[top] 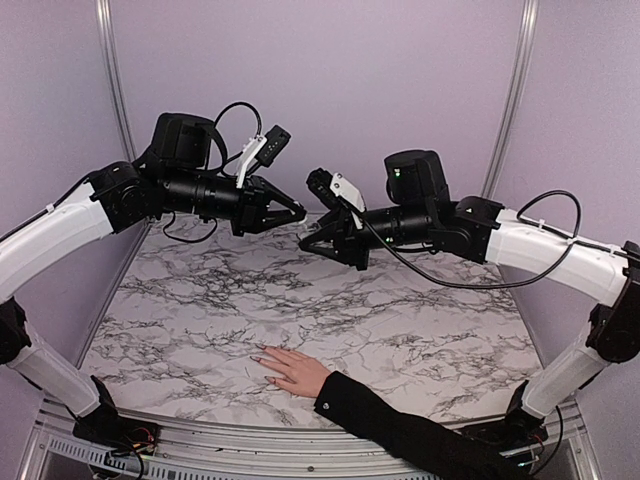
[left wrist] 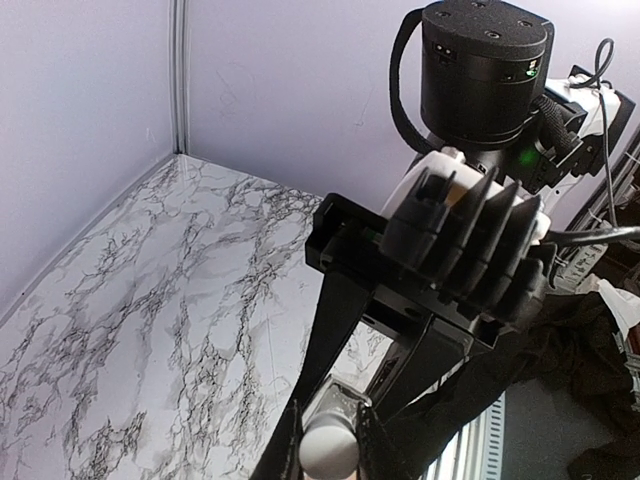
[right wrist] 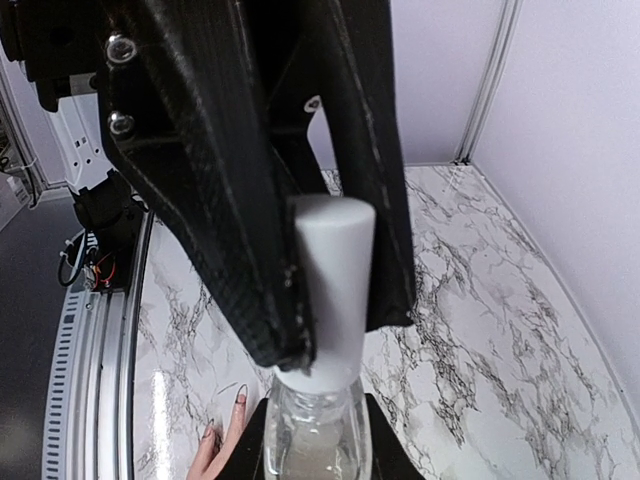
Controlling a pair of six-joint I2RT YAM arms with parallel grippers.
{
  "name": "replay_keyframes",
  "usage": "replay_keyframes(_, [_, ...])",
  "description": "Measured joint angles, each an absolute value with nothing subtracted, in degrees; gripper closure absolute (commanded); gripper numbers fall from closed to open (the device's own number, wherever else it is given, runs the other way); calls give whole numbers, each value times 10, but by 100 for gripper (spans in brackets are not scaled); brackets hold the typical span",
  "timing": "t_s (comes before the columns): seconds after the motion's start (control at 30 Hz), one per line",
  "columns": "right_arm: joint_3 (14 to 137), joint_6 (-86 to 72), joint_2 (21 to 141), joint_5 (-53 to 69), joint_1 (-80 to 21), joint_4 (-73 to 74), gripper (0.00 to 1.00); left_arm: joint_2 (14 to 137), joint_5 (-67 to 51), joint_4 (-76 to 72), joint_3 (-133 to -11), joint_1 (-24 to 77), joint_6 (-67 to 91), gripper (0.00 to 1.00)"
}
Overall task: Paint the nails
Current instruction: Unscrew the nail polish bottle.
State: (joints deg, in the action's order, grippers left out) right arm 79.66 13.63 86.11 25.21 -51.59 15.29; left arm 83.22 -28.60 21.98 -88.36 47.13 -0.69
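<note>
We are clamping the right gripper on the bottle [right wrist: 315, 432] and the left gripper on its white cap [right wrist: 337, 240]. The nails [right wrist: 240, 397], on the hand [top: 298, 372] lying on the table [top: 420, 300], are seemingly awaiting paint.

A white table [top: 400, 330] with dark marble veining sits between pale lilac walls [top: 330, 80]. Silvery metal posts [top: 114, 90] stand at the back corners; a metal rail [top: 250, 450] edges its front.

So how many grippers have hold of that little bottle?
2. The right gripper grips the clear bottle by its body; the left gripper is shut on its white cap, both raised above the table.
</note>
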Motion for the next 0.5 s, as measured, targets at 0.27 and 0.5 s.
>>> replay_keyframes(0.27, [797,138,864,249,-516,157,100,832,-277,223,-884,471,-19,100])
replay_keyframes(0.5, [797,138,866,249,-516,157,100,832,-275,224,-884,471,-22,100])
